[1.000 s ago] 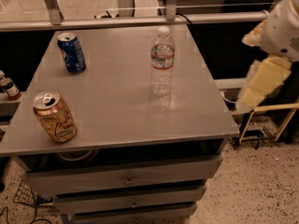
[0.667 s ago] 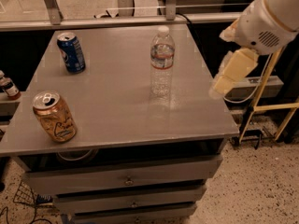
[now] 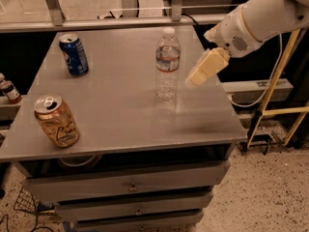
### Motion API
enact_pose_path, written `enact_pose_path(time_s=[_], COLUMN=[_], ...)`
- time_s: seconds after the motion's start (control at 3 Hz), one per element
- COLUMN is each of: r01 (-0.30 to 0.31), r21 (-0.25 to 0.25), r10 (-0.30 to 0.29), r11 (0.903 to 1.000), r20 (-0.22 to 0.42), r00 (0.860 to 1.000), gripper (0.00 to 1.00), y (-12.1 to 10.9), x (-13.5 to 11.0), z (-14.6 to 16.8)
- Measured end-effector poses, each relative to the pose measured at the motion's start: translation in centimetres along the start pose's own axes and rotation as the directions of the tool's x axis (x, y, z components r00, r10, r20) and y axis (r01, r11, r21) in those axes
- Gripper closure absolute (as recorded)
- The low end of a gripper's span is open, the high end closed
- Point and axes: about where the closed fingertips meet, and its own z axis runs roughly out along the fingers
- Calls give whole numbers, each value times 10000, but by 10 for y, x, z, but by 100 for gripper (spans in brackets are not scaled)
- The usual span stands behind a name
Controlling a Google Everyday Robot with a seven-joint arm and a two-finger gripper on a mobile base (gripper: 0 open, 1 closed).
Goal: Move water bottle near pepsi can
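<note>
Water bottle (image 3: 167, 64) stood upright near the surface's (image 3: 120, 110) far right edge, pepsi can (image 3: 74, 55) well apart at the far left corner. Pincer (image 3: 195, 77) hovered just right of the bottle, empty, how far open I cannot tell; likely the reaching step, next needing a grasp round its body

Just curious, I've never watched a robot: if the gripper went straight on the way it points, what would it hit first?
Probably the water bottle: the gripper, right of it above the table, points down-left at its lower half. Depth is unclear, so it may pass in front.
</note>
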Motion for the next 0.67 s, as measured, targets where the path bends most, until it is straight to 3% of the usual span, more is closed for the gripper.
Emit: enact_pose_path(time_s=[0.33,0.67], r01=[-295,-256], r21=[140,-82], r10=[281,264], r11=[9995,9996], r20=[882,1270], r00=[9957,9916], gripper=[0,0], y=[-9,-5], x=[-27,-46], z=[23,35])
